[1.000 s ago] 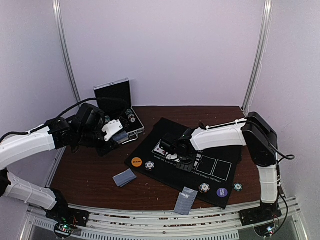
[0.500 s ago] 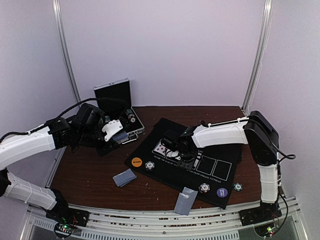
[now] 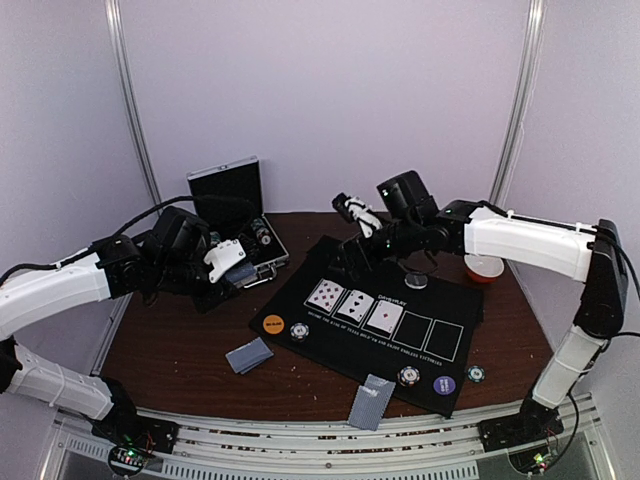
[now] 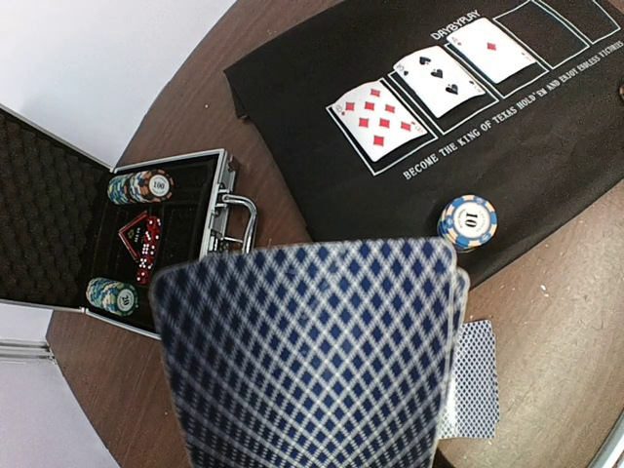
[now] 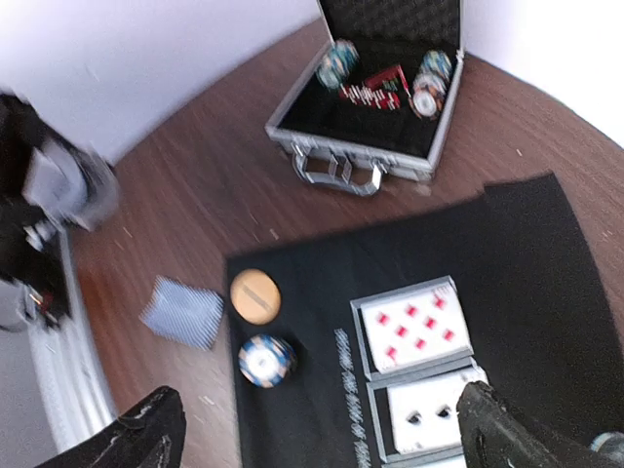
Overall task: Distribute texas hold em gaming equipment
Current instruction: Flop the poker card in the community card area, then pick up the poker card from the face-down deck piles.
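Three face-up cards (image 3: 353, 305) fill the first boxes on the mat (image 3: 440, 300); two boxes are bare. My left claw (image 3: 237, 269) is clamped on the blue-backed deck (image 4: 312, 361). My right claw (image 5: 320, 400) gapes wide and empty above the mat. I judge two community cards remain.

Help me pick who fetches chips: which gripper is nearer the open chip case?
Left. The left gripper, holding blue-backed cards, sits in front of the chip case; the right gripper hovers over the mat, farther off.

The top camera is looking down from behind, while both wrist cameras are overlooking the mat (image 4: 292, 117) and case (image 5: 370, 122).
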You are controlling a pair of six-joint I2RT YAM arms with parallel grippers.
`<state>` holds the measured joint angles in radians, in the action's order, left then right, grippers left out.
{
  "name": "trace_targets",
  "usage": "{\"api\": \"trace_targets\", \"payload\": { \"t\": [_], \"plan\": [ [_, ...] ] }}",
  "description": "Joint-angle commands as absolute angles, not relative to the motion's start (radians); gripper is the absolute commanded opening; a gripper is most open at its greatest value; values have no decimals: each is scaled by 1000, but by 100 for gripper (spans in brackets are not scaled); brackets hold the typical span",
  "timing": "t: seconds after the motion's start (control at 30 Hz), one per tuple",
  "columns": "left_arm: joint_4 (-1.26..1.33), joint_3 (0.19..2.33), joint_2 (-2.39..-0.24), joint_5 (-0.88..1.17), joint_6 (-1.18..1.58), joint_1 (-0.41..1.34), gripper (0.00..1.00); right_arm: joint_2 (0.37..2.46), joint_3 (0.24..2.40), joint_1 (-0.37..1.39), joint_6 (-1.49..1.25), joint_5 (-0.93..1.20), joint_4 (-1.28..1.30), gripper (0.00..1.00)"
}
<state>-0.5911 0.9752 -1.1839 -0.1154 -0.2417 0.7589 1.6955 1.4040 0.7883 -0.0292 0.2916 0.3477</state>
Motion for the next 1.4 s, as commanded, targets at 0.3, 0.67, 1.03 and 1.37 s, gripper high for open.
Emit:
{"api": "trace_targets", "payload": {
  "t": [0.3, 0.67, 1.03, 1.37],
  "plan": [
    [-537, 999, -1174, -86, -255, 760, 37, 2034, 1598, 810, -703, 874, -389, 91],
    [-537, 1001, -1186, -92, -255, 759, 36, 2164, 1698, 857, -698, 895, -362, 89],
    [-537, 1004, -1192, -88, -256, 760, 36, 2247, 1885, 880, -493, 831, -47, 87],
    [-538, 998, -1183, -89, -258, 759, 35, 2197, 1866, 865, -405, 775, 59, 76]
  ]
}}
